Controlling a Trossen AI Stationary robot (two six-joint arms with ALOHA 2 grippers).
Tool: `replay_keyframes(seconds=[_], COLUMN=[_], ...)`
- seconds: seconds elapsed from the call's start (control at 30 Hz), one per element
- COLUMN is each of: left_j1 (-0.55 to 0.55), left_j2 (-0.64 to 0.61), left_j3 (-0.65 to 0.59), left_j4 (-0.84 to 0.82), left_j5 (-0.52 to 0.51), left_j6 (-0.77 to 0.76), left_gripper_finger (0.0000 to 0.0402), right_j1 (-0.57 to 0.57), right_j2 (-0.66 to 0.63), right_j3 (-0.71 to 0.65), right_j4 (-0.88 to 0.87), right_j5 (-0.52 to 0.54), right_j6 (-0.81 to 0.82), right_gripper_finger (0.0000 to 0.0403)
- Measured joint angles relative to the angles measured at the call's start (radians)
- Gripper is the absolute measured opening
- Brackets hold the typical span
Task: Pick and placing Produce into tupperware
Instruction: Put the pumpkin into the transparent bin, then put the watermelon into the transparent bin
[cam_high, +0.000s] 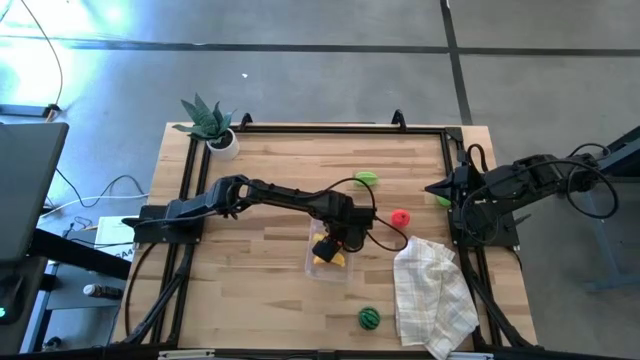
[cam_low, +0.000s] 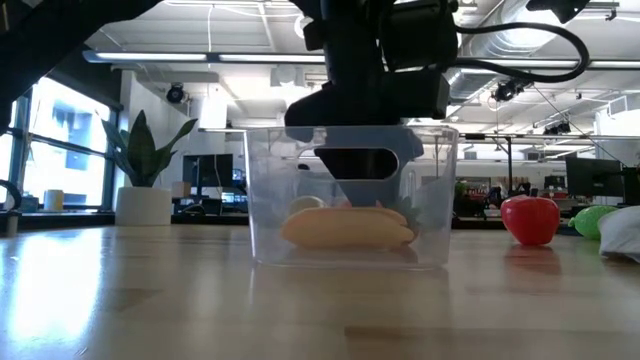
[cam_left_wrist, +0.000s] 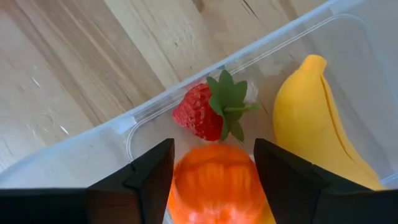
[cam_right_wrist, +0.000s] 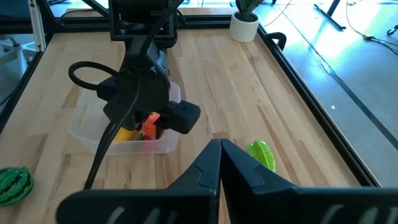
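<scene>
High view: a wooden table is seen from above. The left gripper (cam_high: 333, 243) is lowered over a clear tupperware tub (cam_high: 313, 268) near the table's middle, with yellow and orange showing inside. A red fruit (cam_high: 400, 217), a green piece (cam_high: 367, 178), a striped watermelon (cam_high: 369, 318) and a white checked cloth (cam_high: 432, 292) lie apart from the tub. The right gripper (cam_high: 440, 188) is parked at the table's right edge.

Low view: a banana (cam_low: 348, 227) is seen lying on the tub's floor, the dark left gripper hanging into the tub above it.

Left wrist view: an orange (cam_left_wrist: 215, 184) is held between the two dark fingers (cam_left_wrist: 144, 182), which are spread around it. A strawberry (cam_left_wrist: 203, 112) lies in the tub's corner just beyond.

Right wrist view: the right gripper's fingers are pressed together on nothing. A green vegetable (cam_right_wrist: 262, 154) lies near them.

Risk, as a judgement: if released here, the orange could land on the strawberry or the banana and roll; withdrawal could catch the tub's wall and drag it.
</scene>
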Motion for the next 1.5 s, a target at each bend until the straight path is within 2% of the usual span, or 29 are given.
replay_keyframes(seconds=[0.43,0.9,1.1,1.23,1.3,1.5], left_j1=[0.000,-0.007,-0.019,-0.049,-0.071,-0.138], left_j2=[-0.016,-0.019,-0.020,-0.034,-0.047,-0.129], left_j3=[0.039,0.222,0.311,0.324,0.325,0.328], left_j4=[-0.082,-0.171,-0.206,-0.168,-0.158,-0.073], left_j5=[0.082,0.114,0.204,0.311,0.331,0.296], left_j6=[-0.024,-0.162,-0.281,-0.356,-0.379,-0.437], left_gripper_finger=[0.0227,0.0227,0.0227,0.0227,0.0227,0.0227], right_j1=[0.000,0.000,0.000,0.000,0.000,0.000], right_j2=[0.000,0.000,0.000,0.000,0.000,0.000], right_j3=[0.000,0.000,0.000,0.000,0.000,0.000], right_j4=[0.000,0.000,0.000,0.000,0.000,0.000], right_j5=[0.000,0.000,0.000,0.000,0.000,0.000], right_j6=[0.000,0.000,0.000,0.000,0.000,0.000], right_gripper_finger=[0.0000,0.0000,0.0000,0.0000,0.0000,0.0000])
